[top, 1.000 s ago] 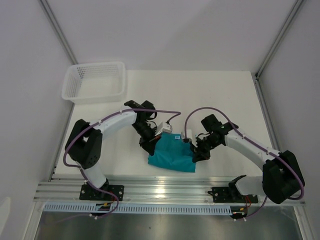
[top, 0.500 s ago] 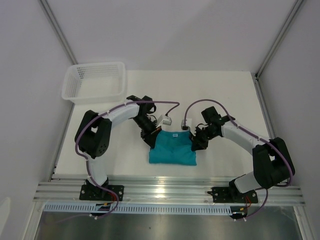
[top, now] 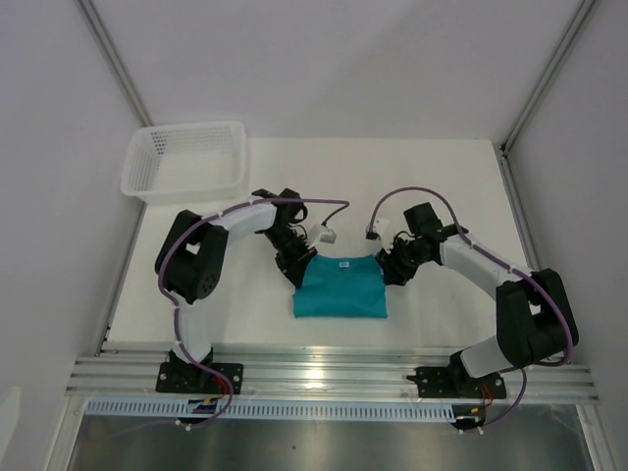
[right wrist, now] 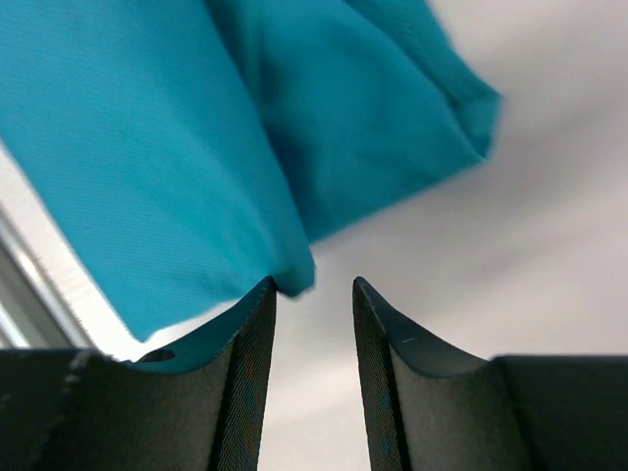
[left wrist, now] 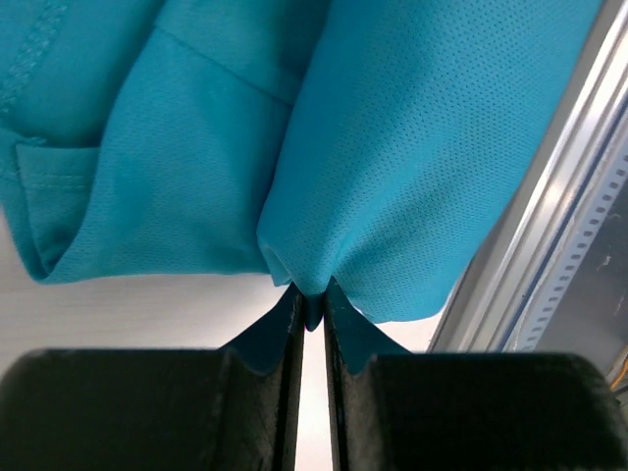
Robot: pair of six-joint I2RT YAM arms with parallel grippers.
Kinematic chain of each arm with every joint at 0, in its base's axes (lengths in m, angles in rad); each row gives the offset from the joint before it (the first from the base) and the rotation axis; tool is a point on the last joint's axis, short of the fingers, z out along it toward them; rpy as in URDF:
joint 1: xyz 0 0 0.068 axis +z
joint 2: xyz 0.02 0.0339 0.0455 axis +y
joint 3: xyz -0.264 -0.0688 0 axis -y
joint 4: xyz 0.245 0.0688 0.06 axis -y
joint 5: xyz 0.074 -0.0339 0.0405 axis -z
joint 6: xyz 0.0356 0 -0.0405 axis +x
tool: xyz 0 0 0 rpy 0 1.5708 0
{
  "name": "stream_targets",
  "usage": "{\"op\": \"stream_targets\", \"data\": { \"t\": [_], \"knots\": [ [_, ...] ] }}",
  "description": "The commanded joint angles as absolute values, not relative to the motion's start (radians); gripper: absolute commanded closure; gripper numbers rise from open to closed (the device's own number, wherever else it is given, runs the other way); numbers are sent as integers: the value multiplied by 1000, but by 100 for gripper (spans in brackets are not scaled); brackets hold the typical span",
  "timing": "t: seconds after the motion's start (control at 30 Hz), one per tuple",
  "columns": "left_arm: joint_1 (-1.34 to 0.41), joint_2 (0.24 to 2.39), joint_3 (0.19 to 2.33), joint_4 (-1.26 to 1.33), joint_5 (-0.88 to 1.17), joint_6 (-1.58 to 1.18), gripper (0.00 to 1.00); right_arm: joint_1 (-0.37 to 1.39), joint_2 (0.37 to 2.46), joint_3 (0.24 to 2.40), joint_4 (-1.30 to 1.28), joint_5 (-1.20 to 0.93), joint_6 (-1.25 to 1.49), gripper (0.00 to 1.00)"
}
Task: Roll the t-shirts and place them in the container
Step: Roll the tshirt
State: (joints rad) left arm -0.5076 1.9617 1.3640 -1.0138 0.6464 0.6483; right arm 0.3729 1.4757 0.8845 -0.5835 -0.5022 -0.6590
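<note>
Shirt (top: 340,287) teal, folded to rough rectangle, flat on table (top: 451,186) near front edge, between both arms. Left gripper (top: 298,269) at shirt's far-left corner; wrist view shows jaws nearly together, thin fold of cloth pinched in narrow slit. Right gripper (top: 387,267) at far-right corner; jaws apart, bare table visible through gap, cloth edge touching one fingertip, not clamped. Basket (top: 186,162) at table's far-left corner, well apart from shirt.

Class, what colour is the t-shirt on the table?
Plain teal t-shirt; clearest in the top external view.
</note>
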Motion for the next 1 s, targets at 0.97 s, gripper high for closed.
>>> {"op": "stream_targets", "data": {
  "t": [0.97],
  "knots": [
    [-476, 1973, 1428, -956, 560, 442, 70, 503, 1468, 695, 55, -638, -95, 86]
  ]
}}
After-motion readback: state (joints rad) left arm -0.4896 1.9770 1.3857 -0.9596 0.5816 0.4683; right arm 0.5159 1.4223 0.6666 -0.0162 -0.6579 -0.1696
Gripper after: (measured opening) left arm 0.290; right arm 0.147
